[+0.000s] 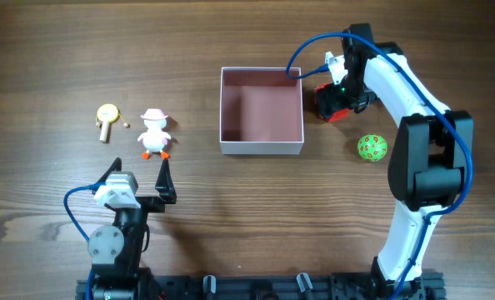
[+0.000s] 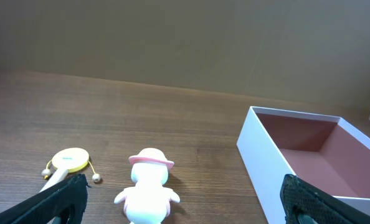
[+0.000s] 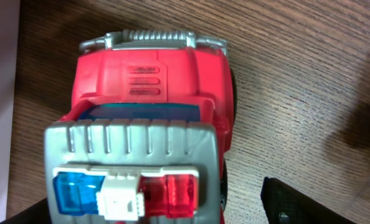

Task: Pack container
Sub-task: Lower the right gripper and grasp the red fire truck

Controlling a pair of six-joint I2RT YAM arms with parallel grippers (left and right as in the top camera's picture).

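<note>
The container (image 1: 262,148), a shallow white box with a dull pink inside, stands in the middle of the table with nothing in it; its white wall (image 2: 263,168) also shows on the right of the left wrist view. Just right of it sits a red toy truck (image 1: 335,104) with a grey roof and blue and red lights (image 3: 154,81). My right gripper (image 1: 341,93) straddles the truck, open (image 3: 160,208), and a gap shows between its right finger (image 3: 303,202) and the truck's side. My left gripper (image 1: 139,164) stands open near the front left (image 2: 184,190), holding nothing.
A white duck toy with a pink hat (image 1: 154,133) stands just beyond the left gripper (image 2: 149,186). A yellow toy drum on a stick (image 1: 107,117) lies left of the duck. A green patterned ball (image 1: 371,148) rests right of the container, beside the right arm.
</note>
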